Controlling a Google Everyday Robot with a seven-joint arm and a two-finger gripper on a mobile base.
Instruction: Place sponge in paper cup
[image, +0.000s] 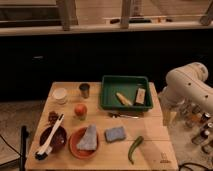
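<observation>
A blue sponge (115, 133) lies flat on the wooden table (150, 131), front middle. The white paper cup (59, 95) stands upright at the table's back left corner. The white arm (187, 85) reaches in from the right. My gripper (168, 113) hangs at its lower end, beside the table's right edge. It is well to the right of the sponge and far from the cup, and it holds nothing that I can see.
A metal cup (84, 90) stands next to the paper cup. A green tray (107, 95) at the back holds a yellow item and a brown packet. Also on the table: a tomato (80, 110), an orange plate (75, 147) with a grey cloth, a dark bowl (56, 142) with a brush, a green pepper (134, 148), and cutlery (124, 115).
</observation>
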